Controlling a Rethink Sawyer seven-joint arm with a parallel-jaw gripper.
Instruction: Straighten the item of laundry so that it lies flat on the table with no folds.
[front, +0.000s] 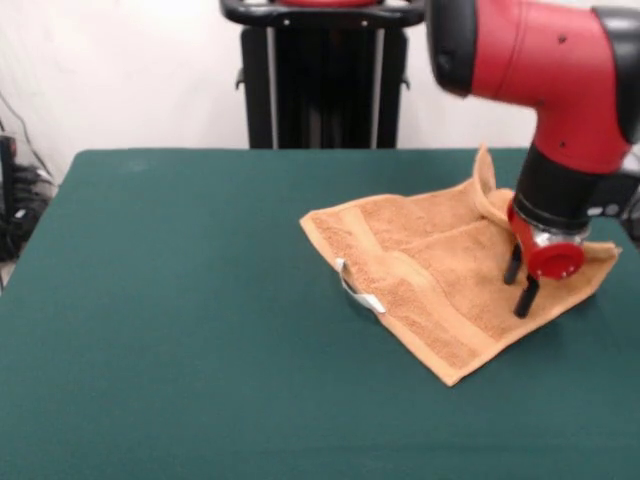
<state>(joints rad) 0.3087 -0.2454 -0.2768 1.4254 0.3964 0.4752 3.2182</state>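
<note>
Orange-tan towel on table's right part, far corner peaked up, white loop tag at near-left edge, gripper over towel's right side — fingers apart, tips' contact unclear, arm cut off at frame edge.

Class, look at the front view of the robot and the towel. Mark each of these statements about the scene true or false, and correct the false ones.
1. The towel lies completely flat. False: a corner stands up behind the arm.
2. The claw is over the towel. True.
3. The claw is shut on the white tag. False: the fingers are apart, away from the tag.
4. The table is dark green. True.
</note>
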